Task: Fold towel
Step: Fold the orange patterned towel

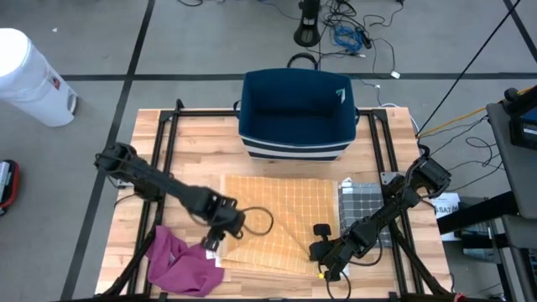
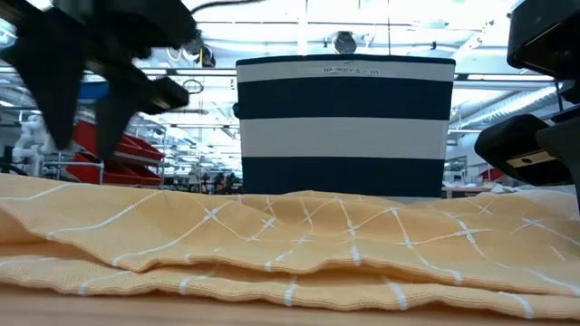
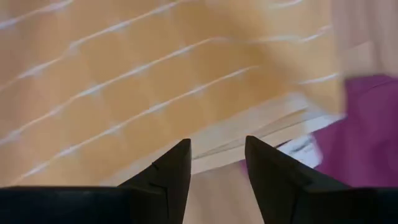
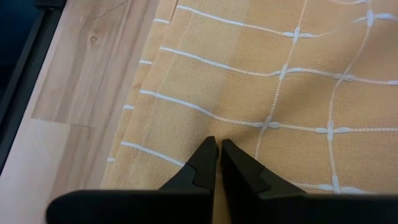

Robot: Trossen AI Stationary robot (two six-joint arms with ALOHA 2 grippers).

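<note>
Our left gripper (image 3: 216, 163) hangs open over the towel (image 1: 281, 220) edge beside a purple cloth (image 1: 178, 262); right gripper (image 4: 218, 152) closed, basket (image 1: 298, 114) behind

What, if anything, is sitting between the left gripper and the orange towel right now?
Nothing visible. The left gripper is open right at the orange towel's folded edge, fingers empty. The purple cloth lies beside it, not between.

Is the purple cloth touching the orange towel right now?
Touching. The high view shows the purple cloth lying against the orange towel's near-left corner; the left wrist view shows purple meeting the towel's edge.
</note>
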